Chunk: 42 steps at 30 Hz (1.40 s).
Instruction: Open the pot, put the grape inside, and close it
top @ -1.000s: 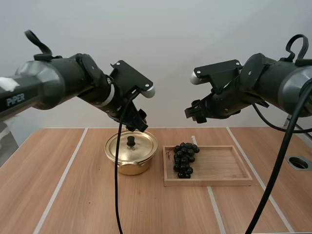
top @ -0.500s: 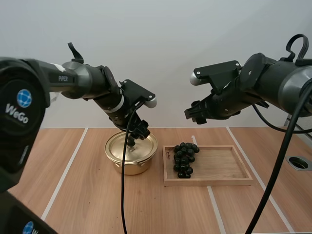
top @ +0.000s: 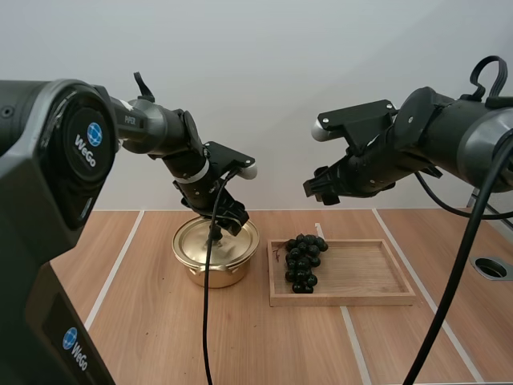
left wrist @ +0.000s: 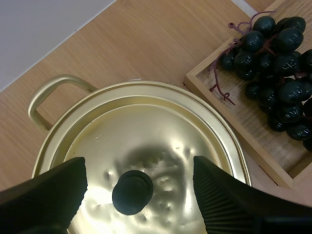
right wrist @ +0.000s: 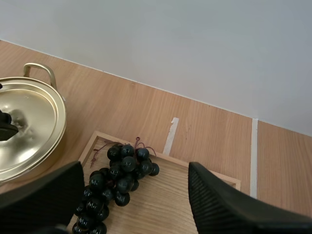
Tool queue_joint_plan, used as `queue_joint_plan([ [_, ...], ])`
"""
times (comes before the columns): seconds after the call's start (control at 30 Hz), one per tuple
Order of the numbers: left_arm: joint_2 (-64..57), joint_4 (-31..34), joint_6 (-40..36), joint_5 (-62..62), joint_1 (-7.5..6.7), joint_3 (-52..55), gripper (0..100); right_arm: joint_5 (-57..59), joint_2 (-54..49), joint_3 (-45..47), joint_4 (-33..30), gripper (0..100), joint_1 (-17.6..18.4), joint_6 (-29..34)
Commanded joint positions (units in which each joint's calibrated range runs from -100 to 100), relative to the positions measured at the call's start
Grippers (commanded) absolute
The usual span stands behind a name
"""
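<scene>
The left gripper [left wrist: 139,181] has its jaws apart either side of the black knob [left wrist: 132,192], not yet closed on it. Within the last second this arm came down from above the far rim of the pot [top: 210,271] to just over the lid [left wrist: 146,126], so the grasp looks next. The grapes [top: 303,261] lie in the tray [top: 365,277] just right of the pot. The right gripper [top: 317,186], jaws apart, hangs unmoved high above the tray

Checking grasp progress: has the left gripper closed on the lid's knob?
No, the left gripper is open, fingers apart either side of the knob.
</scene>
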Motion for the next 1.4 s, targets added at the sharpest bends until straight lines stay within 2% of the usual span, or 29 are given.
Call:
queue_joint_plan([
  [0.0, 0.61, 2.85, -3.37, 1.62, -0.19, -1.49, 100, 0.31, -0.3, -0.38, -0.23, 100, 0.15, -0.61],
  [0.1, 1.47, 4.92, -4.63, 3.65, -0.19, -2.17, 100, 0.31, -0.3, -0.38, -0.23, 100, 0.15, -0.61],
  [0.5, 1.97, 4.44, -4.63, 3.78, -0.19, -2.48, 100, -0.27, -0.3, -0.38, -0.23, 100, 0.15, -0.61],
  [0.67, 5.03, 4.44, -5.1, 7.53, -0.19, -3.8, 100, -0.27, -0.3, -0.38, -0.23, 100, 0.15, -0.61],
  [1.07, 5.61, 4.23, -5.45, 5.57, -0.19, -3.84, 100, 0.23, -0.3, -0.38, -0.23, 100, 0.15, -0.61],
  [1.2, 5.61, 4.23, -6.59, 5.57, -0.19, -3.84, 50, 0.23, -0.3, -0.38, -0.23, 100, 0.15, -0.61],
  [1.3, 5.61, 4.23, -6.54, 5.57, -0.19, -3.84, 5, 0.23, -0.3, -0.38, -0.23, 100, 0.15, -0.61],
  [1.33, 5.61, 4.23, -6.54, 5.57, -0.19, -3.84, 0, 0.23, -0.3, -0.38, -0.23, 100, 0.15, -0.61],
  [1.37, 5.61, 4.23, -6.67, 5.57, -0.19, -3.84, 0, 0.23, -0.3, -0.38, -0.23, 100, 0.15, -0.61],
])
